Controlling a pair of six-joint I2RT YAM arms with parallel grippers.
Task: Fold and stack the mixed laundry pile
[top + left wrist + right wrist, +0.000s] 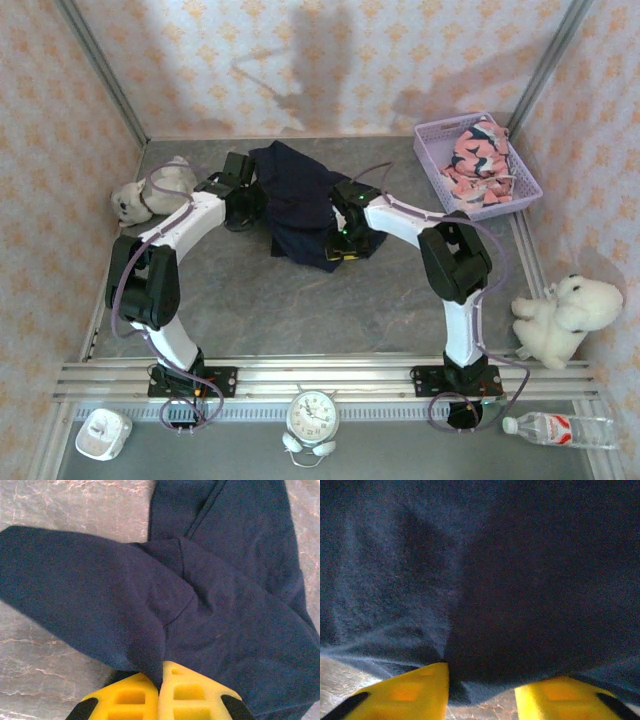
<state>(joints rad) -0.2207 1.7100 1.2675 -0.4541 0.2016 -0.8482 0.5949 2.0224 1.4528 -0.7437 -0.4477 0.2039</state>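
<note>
Bare table top [300,300] lies wide open across the near middle, easy passage there. At the back the navy garment [295,205] is heaped between the two arms. The lavender basket [478,165] blocks the far right corner, with a white plush toy [135,200] at the left edge and a white plush toy [560,315] at the right.

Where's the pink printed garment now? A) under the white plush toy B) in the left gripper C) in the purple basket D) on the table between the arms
C: the pink garment lies in the purple basket at the far right; the left gripper is shut on the navy garment instead.
</note>
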